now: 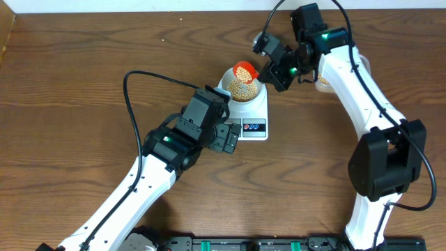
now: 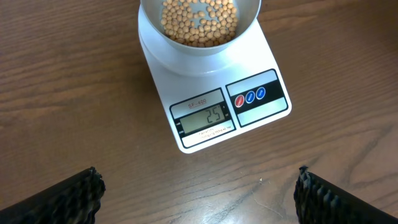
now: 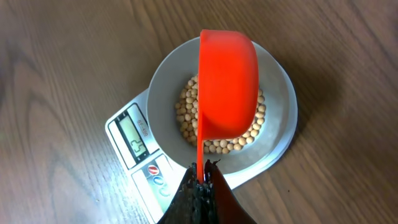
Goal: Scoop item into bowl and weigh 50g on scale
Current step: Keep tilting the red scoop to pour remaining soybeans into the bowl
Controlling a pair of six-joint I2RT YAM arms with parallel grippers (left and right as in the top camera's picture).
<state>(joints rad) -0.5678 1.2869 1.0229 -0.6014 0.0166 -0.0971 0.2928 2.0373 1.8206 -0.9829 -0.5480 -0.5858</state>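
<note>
The pale bowl (image 1: 244, 86) stands on the white scale (image 1: 255, 128) and holds tan beans (image 2: 199, 22). The scale's display (image 2: 205, 118) shows digits that look like 25. My right gripper (image 3: 200, 177) is shut on the handle of an orange scoop (image 3: 227, 84), which is tipped on its side over the bowl (image 3: 283, 112); the scoop (image 1: 244, 70) also shows in the overhead view. My left gripper (image 2: 198, 193) is open and empty, hovering over bare wood just in front of the scale (image 2: 214, 99).
The wooden table (image 1: 83, 70) spreads to the left and front. The left arm (image 1: 167, 150) lies diagonally from the front left. The right arm (image 1: 362, 104) comes in from the right, partly hiding something pale behind it.
</note>
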